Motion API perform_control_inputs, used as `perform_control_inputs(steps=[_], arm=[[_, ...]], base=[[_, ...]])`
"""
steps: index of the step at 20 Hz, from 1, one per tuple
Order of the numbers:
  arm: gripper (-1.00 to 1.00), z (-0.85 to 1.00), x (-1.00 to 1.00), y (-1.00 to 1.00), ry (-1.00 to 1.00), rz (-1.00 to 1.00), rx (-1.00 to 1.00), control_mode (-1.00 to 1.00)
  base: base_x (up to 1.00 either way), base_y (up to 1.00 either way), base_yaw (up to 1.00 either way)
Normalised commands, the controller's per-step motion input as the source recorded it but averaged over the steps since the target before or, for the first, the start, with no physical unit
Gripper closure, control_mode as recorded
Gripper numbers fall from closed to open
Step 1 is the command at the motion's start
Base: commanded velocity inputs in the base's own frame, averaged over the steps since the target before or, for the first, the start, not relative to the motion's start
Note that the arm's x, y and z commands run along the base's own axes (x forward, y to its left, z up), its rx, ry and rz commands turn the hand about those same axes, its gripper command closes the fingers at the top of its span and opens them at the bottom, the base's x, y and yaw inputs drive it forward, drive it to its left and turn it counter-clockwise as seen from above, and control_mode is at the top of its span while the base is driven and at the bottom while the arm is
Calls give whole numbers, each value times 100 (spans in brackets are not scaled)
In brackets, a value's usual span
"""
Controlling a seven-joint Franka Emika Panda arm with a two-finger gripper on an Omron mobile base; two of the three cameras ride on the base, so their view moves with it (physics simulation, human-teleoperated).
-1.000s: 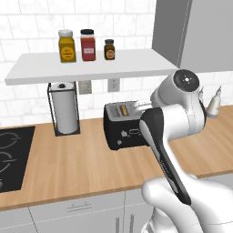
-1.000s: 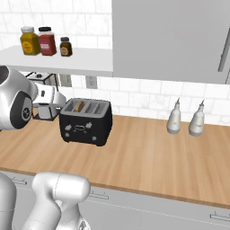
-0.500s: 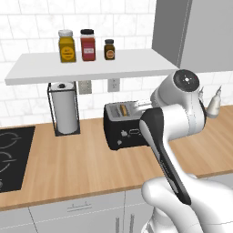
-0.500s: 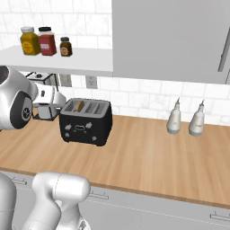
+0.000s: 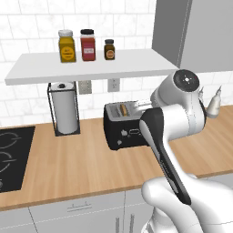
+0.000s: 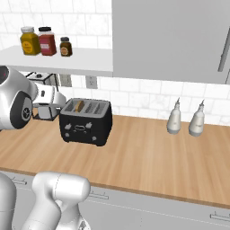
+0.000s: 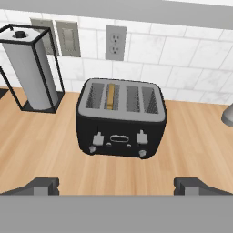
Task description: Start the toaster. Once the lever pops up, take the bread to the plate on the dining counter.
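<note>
Paper-towel roll (image 7: 32, 68) in its black wire stand sits left of the toaster (image 7: 120, 119) on the wood counter (image 7: 45, 150); the hand view shows the bread (image 7: 110, 95) edge-on in a left slot. Rightward, the gripper (image 7: 116, 186) hovers before the toaster, fingers spread wide, empty.

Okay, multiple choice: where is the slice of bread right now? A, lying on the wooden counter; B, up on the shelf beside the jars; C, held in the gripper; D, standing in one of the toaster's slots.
D: the hand view shows the bread standing on edge in a slot on top of the toaster, the second from the left there.
</note>
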Motion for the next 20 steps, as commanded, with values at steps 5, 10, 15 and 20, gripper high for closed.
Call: perform_control_inputs(steps=[5,10,15,20], arm=[[-100,0,0,0,0,0,0,-100],[-100,0,0,0,0,0,0,-100],[-100,0,0,0,0,0,0,-100],[-100,0,0,0,0,0,0,-100]], base=[[0,0,0],[0,0,0],[0,0,0],[0,0,0]])
